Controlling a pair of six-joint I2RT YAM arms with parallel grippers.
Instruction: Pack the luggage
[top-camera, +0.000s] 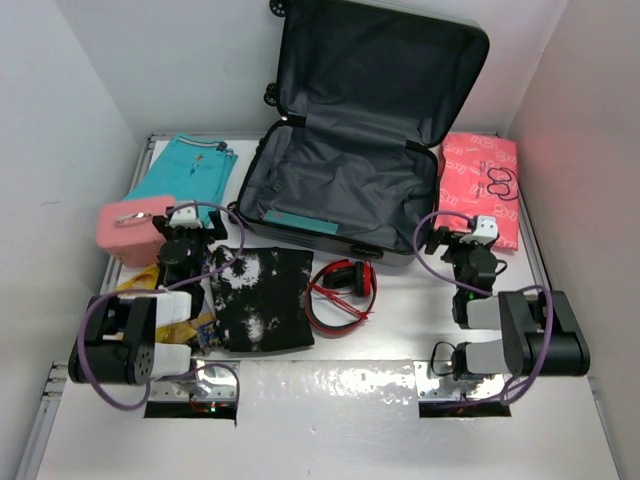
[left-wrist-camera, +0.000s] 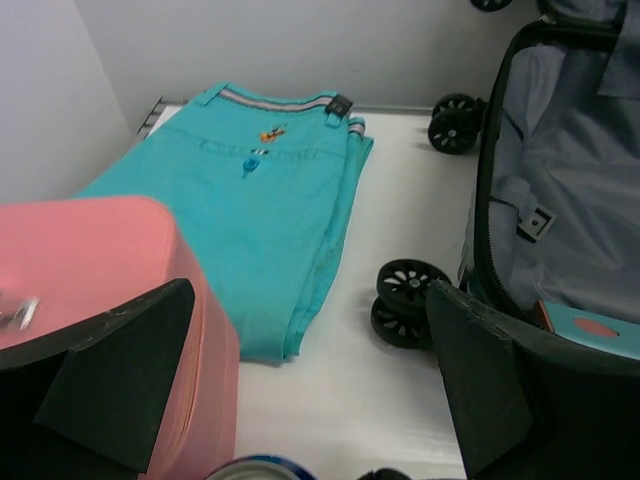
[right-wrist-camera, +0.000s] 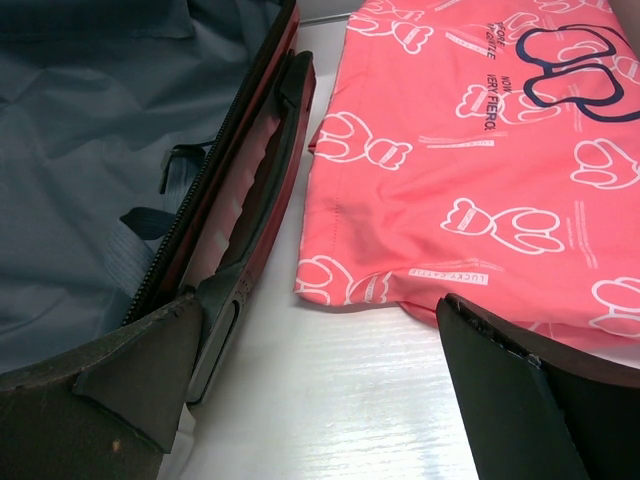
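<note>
White walls (top-camera: 90, 120) close in a white table (top-camera: 400, 330) on three sides, its glossy top catching glare near the arm bases. The luggage (top-camera: 340, 180) sits at the far middle of the table, open, its lid propped up against the back wall and a flat teal box on its dark grey lining. Folded teal trousers (top-camera: 190, 170) lie in the far left corner, just beside the case's black wheels (left-wrist-camera: 405, 303). A pink pouch (top-camera: 130, 228) stands at the near edge of the trousers. A folded pink printed garment (top-camera: 480, 185) lies to the right of the case, a strip of table between them. In front of the case lie a black-and-white mottled garment (top-camera: 258, 298) and red headphones (top-camera: 342, 290). The left gripper (top-camera: 190, 225) hovers beside the pouch, jaws spread wide and holding nothing. The right gripper (top-camera: 455, 238) hovers by the case's near right corner, jaws likewise spread and holding nothing.
</note>
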